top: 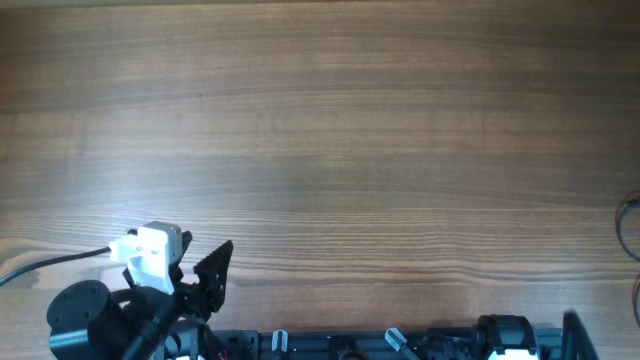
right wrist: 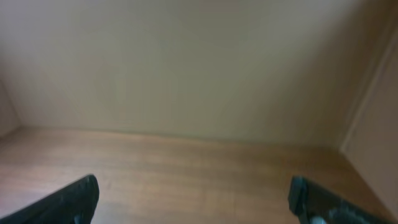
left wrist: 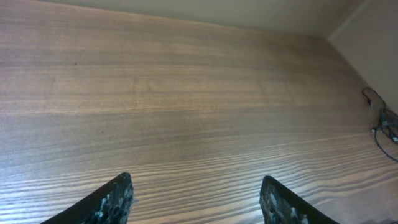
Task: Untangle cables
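Currently left tool (left wrist: 196, 182) and right tool (right wrist: 194, 182) are both spread and empty, cables (left wrist: 380, 121) lie at the far right edge of the surface (left wrist: 186, 93), barely in view; risk: a long sideways reach may push them off.

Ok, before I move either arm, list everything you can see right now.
Brown wood-grain table: one, fills the overhead view.
Thin dark cables: small tangle, count unclear, at the table's far right edge, partly cut off.
Beige wall: one, behind the table.
Left hand: one, black, open, holding nothing, near edge on the left.
Right hand: one, black, open, holding nothing.
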